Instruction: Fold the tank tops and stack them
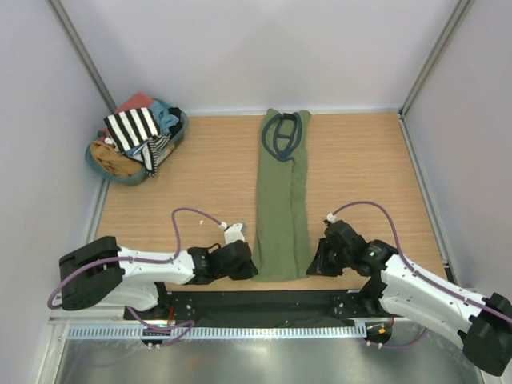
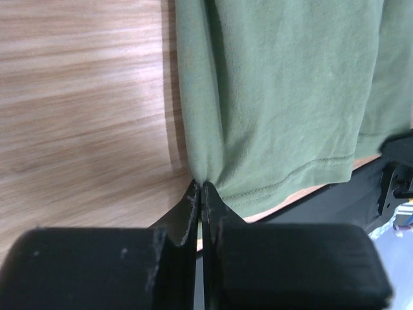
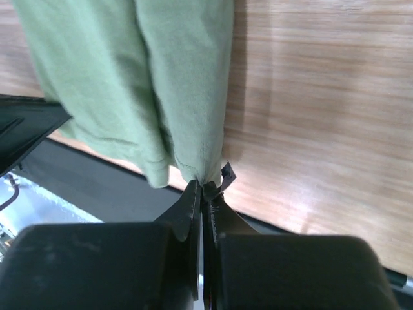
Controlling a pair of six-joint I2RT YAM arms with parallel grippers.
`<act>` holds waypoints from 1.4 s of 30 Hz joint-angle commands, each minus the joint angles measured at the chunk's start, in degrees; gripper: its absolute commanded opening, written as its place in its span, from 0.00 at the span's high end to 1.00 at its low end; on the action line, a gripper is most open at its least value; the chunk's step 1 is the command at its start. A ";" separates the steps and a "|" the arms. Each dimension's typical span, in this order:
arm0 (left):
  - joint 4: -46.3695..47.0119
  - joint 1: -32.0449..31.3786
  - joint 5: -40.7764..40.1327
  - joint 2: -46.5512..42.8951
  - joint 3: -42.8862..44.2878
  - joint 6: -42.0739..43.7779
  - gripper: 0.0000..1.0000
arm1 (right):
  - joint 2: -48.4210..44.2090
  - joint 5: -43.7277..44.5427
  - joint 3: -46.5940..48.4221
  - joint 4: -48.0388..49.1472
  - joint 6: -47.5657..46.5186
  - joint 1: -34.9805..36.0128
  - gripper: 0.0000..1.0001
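Soft olive tank top (image 1: 282, 208) in a long narrow strip, woodgrain table (image 1: 360, 176), left gripper (image 2: 201, 190) and right gripper (image 3: 204, 188) each pinching a hem corner

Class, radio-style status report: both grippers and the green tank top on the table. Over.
Left gripper shut on olive tank top, near-left hem corner. Right gripper shut on near-right corner. Top flat, folded lengthwise. Nothing in the way.
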 commanded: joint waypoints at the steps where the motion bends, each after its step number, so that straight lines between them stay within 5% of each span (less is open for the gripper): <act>1: -4.75 -0.75 2.07 -1.43 0.43 0.24 1.00 | -3.68 2.06 5.38 -4.28 0.37 0.96 0.99; 9: -18.63 0.65 -0.12 -3.29 13.93 5.49 1.00 | -1.94 6.98 14.35 -9.04 -3.84 0.96 0.99; 24: -23.74 18.31 3.66 5.14 31.35 20.45 1.00 | 21.79 22.10 33.51 -2.63 -12.29 -0.97 0.99; 42: -23.04 32.03 5.59 24.74 49.82 27.66 1.00 | 42.19 18.24 47.31 4.32 -17.83 -15.82 0.99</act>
